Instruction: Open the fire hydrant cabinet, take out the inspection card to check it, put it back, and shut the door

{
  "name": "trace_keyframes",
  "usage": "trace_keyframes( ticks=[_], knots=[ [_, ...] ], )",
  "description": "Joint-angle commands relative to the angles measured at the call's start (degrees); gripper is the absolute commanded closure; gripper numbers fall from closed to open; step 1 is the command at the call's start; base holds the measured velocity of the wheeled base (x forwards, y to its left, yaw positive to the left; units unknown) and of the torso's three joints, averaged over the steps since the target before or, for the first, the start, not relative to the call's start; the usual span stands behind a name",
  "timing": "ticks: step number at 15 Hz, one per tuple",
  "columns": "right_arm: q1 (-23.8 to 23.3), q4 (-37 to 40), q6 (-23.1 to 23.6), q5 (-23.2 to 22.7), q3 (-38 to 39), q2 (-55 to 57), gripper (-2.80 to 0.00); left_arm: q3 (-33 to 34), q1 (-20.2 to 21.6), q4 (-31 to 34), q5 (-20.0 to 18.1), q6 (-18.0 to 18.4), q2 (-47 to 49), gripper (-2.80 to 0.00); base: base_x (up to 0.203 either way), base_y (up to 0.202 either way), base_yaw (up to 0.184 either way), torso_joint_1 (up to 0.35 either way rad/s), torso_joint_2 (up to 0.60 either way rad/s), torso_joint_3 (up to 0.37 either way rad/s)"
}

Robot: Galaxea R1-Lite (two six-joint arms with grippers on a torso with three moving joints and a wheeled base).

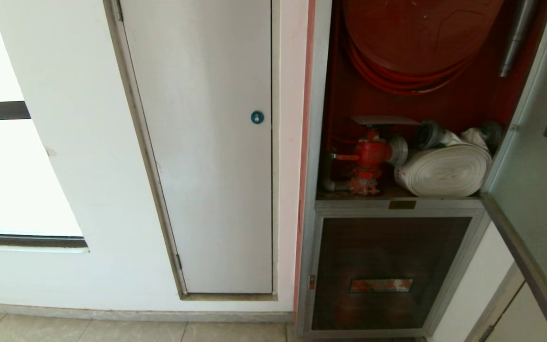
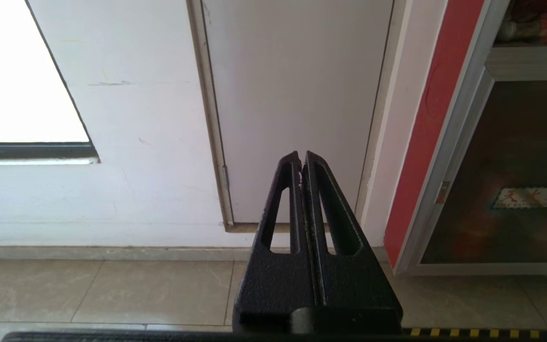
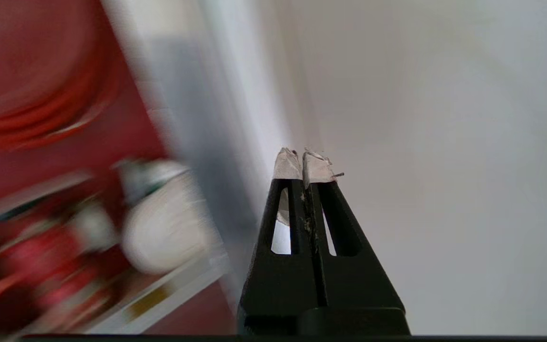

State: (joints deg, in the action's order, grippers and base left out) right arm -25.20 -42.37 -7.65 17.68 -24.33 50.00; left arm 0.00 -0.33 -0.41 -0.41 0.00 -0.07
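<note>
Head view: a white plastered wall, a bright window [image 1: 12, 175] at left, pale glossy floor tiles [image 1: 112, 332] below. A plain white panel [image 1: 207, 142] with a small blue round lock [image 1: 257, 117] stands beside the cabinet [image 1: 312, 142], whose door [image 1: 534, 190] hangs open at right. Inside, against red metal: a coiled red reel [image 1: 411, 38], a red valve [image 1: 371, 154], a rolled white hose [image 1: 444, 171]. A thin flat card [image 1: 385, 120] lies atop the valve.

Left wrist view: left gripper [image 2: 302, 159], black, fingers pressed together, empty, low before the panel.

Right wrist view: right gripper [image 3: 303, 164], taped tips together, empty, facing pale wall beside the blurred cabinet [image 3: 64, 166].
</note>
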Motion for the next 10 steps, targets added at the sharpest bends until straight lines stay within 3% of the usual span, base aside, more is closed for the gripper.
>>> trace_keyframes(
  ticks=[1,6,10],
  knots=[
    [6.06,6.19,0.07,0.01,-4.10,-3.80,0.00,0.00,-0.02,-0.02,-0.02,0.00,0.07,0.00,0.000,0.000,0.000,0.000,0.00,0.000],
    [7.18,14.59,0.29,-2.06,-11.34,-3.91,0.00,0.00,-0.02,-0.02,-0.02,0.00,0.07,0.00,0.000,0.000,0.000,0.000,0.00,0.000],
    [7.17,14.78,0.04,-3.49,-13.06,2.35,0.00,0.00,-0.02,-0.02,-0.02,0.00,0.07,0.00,0.000,0.000,0.000,0.000,0.00,0.000]
  ],
)
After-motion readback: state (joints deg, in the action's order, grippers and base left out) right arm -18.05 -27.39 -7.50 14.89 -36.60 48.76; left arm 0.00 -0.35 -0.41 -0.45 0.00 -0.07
